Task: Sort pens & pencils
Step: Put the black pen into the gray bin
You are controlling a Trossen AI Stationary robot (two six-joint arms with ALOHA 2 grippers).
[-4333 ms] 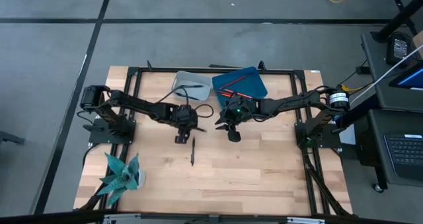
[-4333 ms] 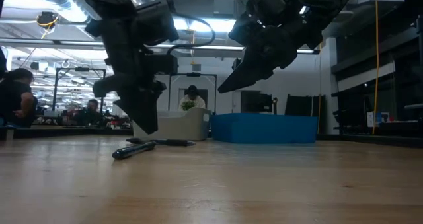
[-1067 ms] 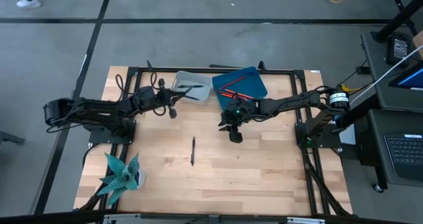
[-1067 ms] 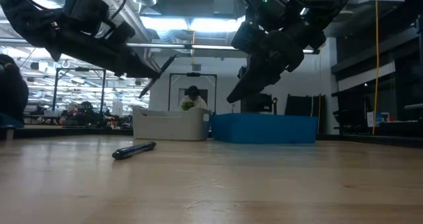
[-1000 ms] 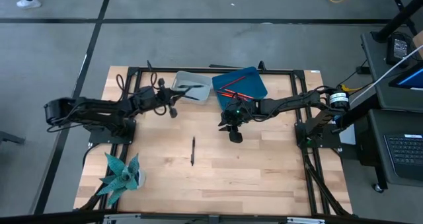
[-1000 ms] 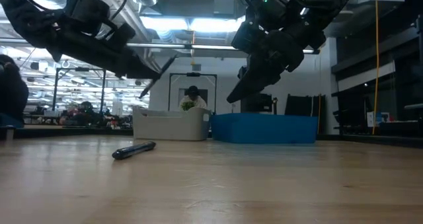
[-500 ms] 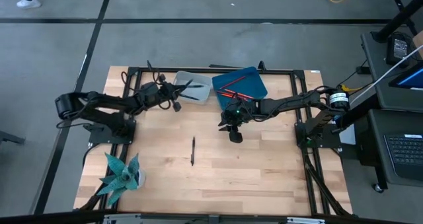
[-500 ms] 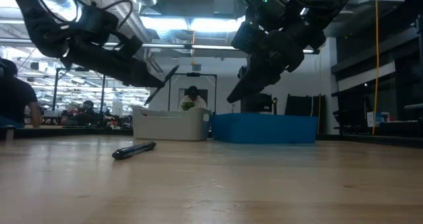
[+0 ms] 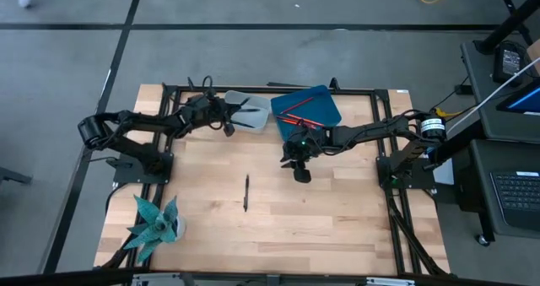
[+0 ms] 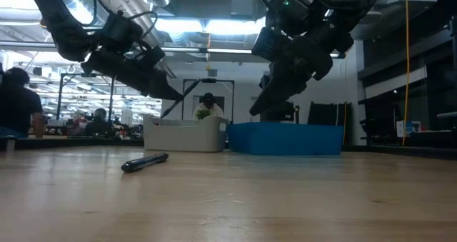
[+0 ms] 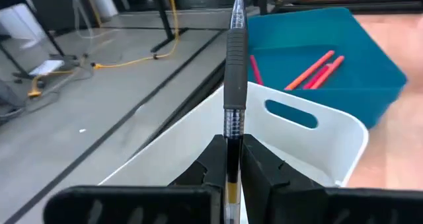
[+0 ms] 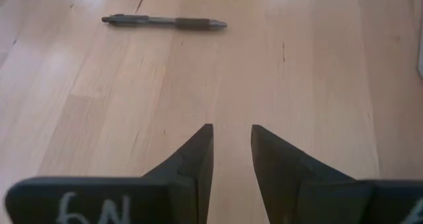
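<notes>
I see the surface (image 12: pixel 317 65) as pale wood planks, smooth with a faint sheen. The pen (image 11: pixel 234 85) in my left hand (image 11: pixel 228 161) has a matt dark grip and a clear, glossy plastic barrel. The white bin (image 11: pixel 310 145) and blue bin (image 11: pixel 370 59) look like smooth matt plastic. Both hands' fingers (image 12: pixel 192 161) are matt black.

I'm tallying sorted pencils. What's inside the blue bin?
The blue bin holds red-orange pencils lying on its floor; the left wrist view shows four. Its near wall hides part of the floor, so more may lie there.
</notes>
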